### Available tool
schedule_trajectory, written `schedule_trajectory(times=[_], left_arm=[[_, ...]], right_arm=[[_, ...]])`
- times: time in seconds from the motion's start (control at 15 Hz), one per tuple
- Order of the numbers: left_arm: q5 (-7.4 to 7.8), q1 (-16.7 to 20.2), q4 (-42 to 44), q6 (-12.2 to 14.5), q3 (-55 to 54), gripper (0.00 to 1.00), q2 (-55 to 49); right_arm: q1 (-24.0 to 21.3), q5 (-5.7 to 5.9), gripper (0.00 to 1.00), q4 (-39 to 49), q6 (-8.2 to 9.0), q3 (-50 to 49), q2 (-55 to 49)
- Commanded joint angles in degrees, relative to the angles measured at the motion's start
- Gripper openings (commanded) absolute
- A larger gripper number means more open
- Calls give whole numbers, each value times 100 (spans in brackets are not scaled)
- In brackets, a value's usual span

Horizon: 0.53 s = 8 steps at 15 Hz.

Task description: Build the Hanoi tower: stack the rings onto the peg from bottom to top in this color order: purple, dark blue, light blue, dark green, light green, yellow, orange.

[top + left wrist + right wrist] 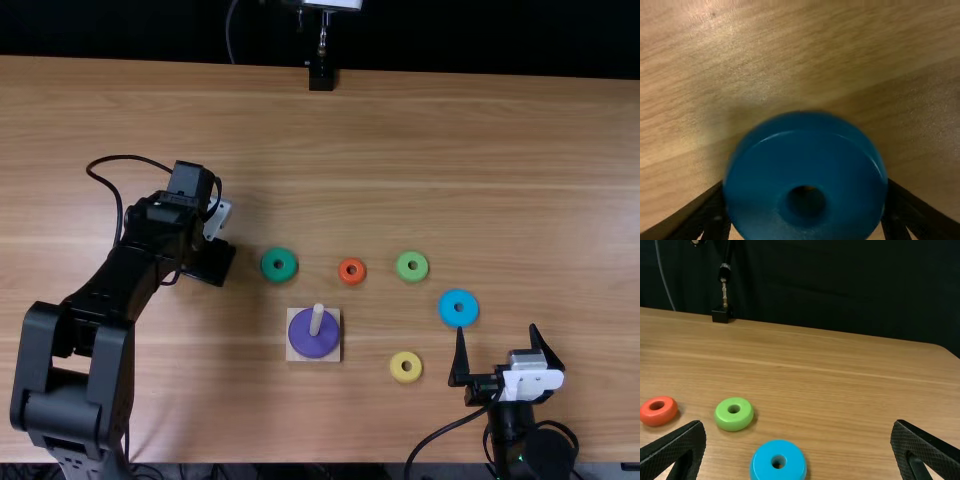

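My left gripper (210,262) is over the table's left part. In the left wrist view my left gripper (806,205) is shut on the dark blue ring (765,185), one finger at each side. The purple ring (306,342) lies around the upright peg (317,318) on its square base (332,356). Loose rings lie flat: dark green (269,270), orange (344,275), light green (405,273), light blue (450,316) and yellow (398,375). At the lower right my right gripper (497,328) stands open and unfilled; in its wrist view the right gripper (799,426) has the light blue ring (762,467) beyond its fingers.
A black stand foot (321,78) is at the table's far edge, with a dark curtain (840,285) behind. The wooden table (420,160) stretches between the rings and that edge. A cable (445,430) loops beside the right arm.
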Motion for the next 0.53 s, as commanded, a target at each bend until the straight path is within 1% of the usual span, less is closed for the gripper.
schedule_trajectory(times=[0.0,0.13,0.33,0.4,0.47], left_arm=[[-5,-93,37,59,-159,0,103],[-69,-190,37,59,-141,0,94],[-27,-216,-121,-47,325,0,32],[-5,-216,-279,-47,535,0,-47],[5,-225,-701,-47,755,0,-266]], right_arm=[[-68,51,100,-68,36,-75,-106],[-68,51,100,-68,36,-75,-106],[-68,51,100,-68,36,-75,-106],[-68,61,100,-68,36,-75,-106],[-68,51,100,-68,36,-75,-106]])
